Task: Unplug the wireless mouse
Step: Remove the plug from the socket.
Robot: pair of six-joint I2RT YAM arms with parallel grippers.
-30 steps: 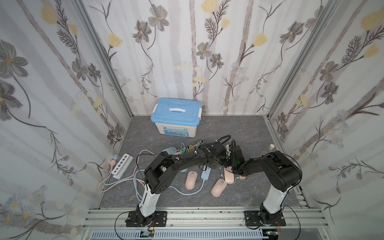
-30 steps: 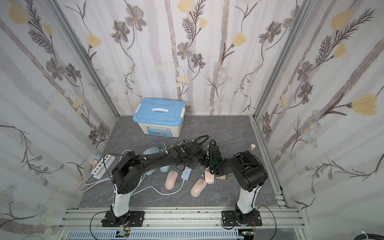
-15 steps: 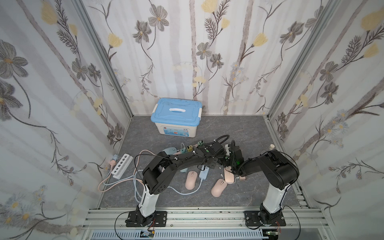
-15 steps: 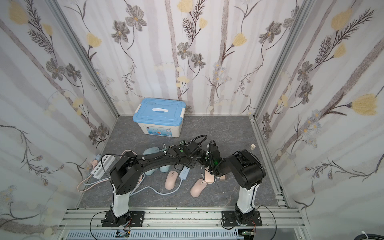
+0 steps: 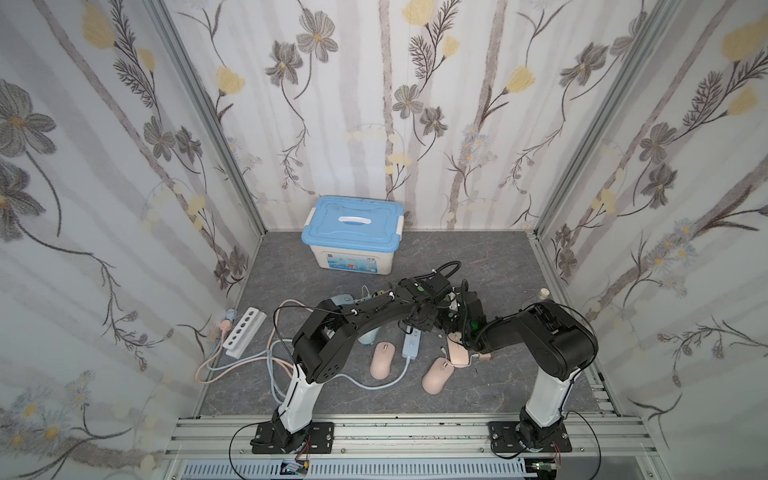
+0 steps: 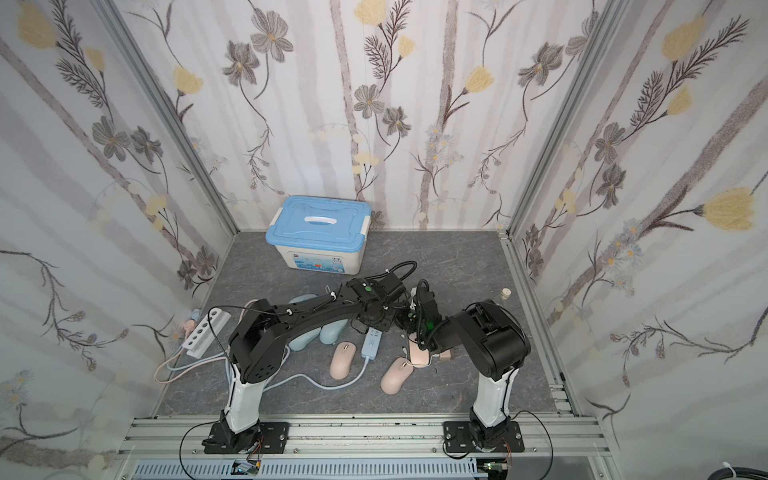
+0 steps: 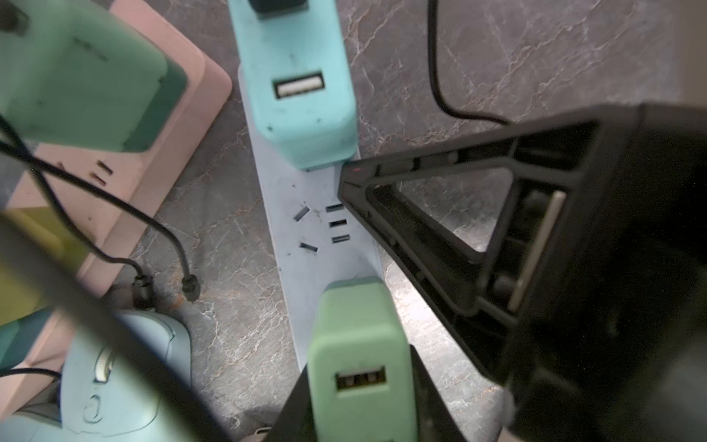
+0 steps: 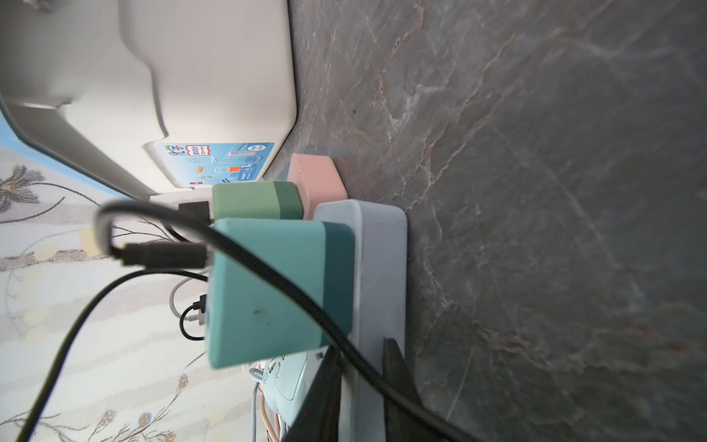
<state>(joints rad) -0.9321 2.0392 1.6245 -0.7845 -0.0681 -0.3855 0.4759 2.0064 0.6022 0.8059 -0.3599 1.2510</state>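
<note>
Two hands barely shifted this second: left hand (image 7: 357, 398) grips green charger (image 7: 355, 317) on blue power strip (image 7: 306, 229); right hand (image 8: 359, 382) presses it, grip unclear; pink wireless mouse (image 5: 459, 353), below centre, seemingly still tethered.

Item: storage box (image 5: 353, 249), cream body under a blue lid (image 5: 355, 224) with a white handle, set against the back wall; shown also in a top view (image 6: 318, 245) and, close up, in the right wrist view (image 8: 214, 95) with a blue printed label (image 8: 216, 162) on its front. Item: white power strip (image 5: 244, 332), lying near the left wall, well apart from the box. Item: small cream bottle-shaped object (image 5: 544, 294), upright by the right wall, too small to identify. Setting: grey marbled floor (image 5: 478, 257), floral wallpaper (image 5: 374, 104), aluminium rail (image 5: 415, 432) along the front.
</note>
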